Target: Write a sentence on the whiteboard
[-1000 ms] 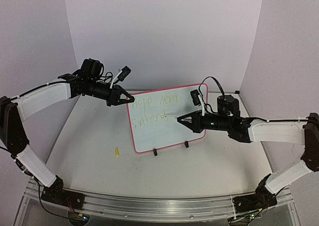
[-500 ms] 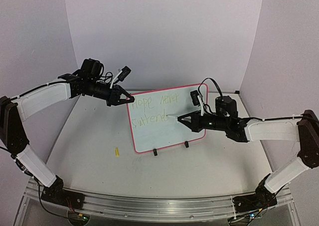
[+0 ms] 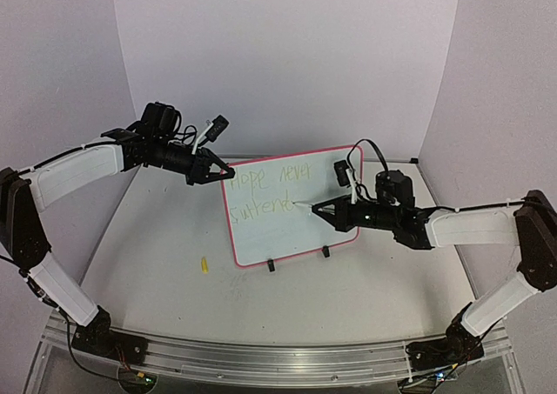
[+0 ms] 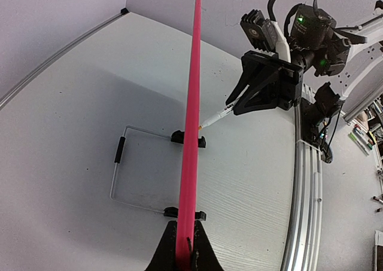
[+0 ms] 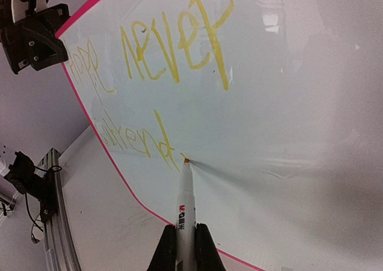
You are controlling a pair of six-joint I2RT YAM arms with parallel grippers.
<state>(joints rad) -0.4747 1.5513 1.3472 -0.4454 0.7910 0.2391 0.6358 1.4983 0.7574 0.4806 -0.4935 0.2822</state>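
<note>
Sentence partly written, pen on board.
Red-framed white rectangular whiteboard is propped centre frame on the grey worktop, its upper-left edge clamped by the left tool. A white marker pen is pinched in the right tool, tip touching the faint yellow handwritten sentence after "surrend".

Pink-framed whiteboard standing upright, faint yellow sentence in two lines, reading "Hope never surrend"
</note>
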